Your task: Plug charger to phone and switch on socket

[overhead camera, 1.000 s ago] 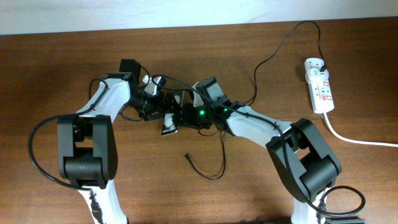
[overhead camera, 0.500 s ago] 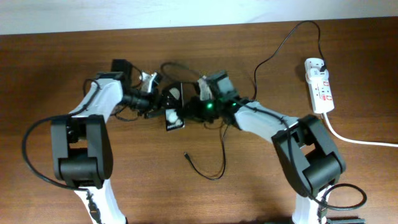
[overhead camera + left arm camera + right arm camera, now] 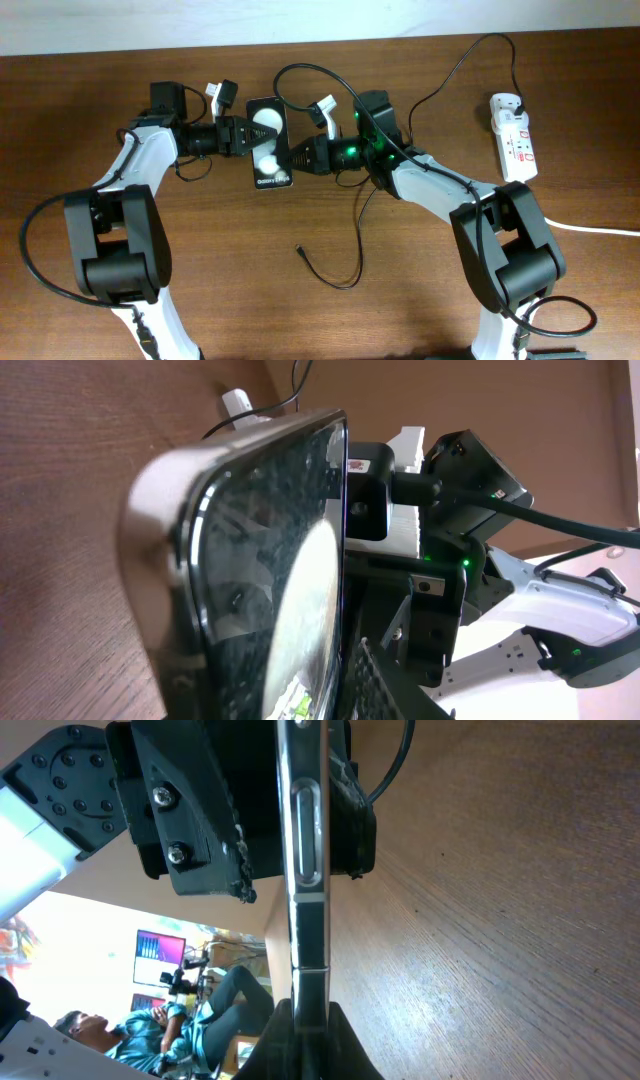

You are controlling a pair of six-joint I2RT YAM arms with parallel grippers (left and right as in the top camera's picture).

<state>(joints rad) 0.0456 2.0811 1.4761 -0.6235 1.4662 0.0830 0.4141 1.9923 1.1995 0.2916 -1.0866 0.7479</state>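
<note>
Black phone [image 3: 268, 150] is being pinched by right gripper as left gripper [image 3: 244, 138] is closing around it, charger tip [image 3: 300, 249] lying loose near it, socket [image 3: 513, 135] well right.

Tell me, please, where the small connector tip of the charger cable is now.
In the overhead view the connector tip lies loose on the table near the middle, on the robot's side of the phone and slightly to its right.

The phone [image 3: 268, 143] is showing a shiny, glossy black screen and a smooth silvery edge, while the brown table [image 3: 400, 300] is looking like fine-grained wood.
</note>
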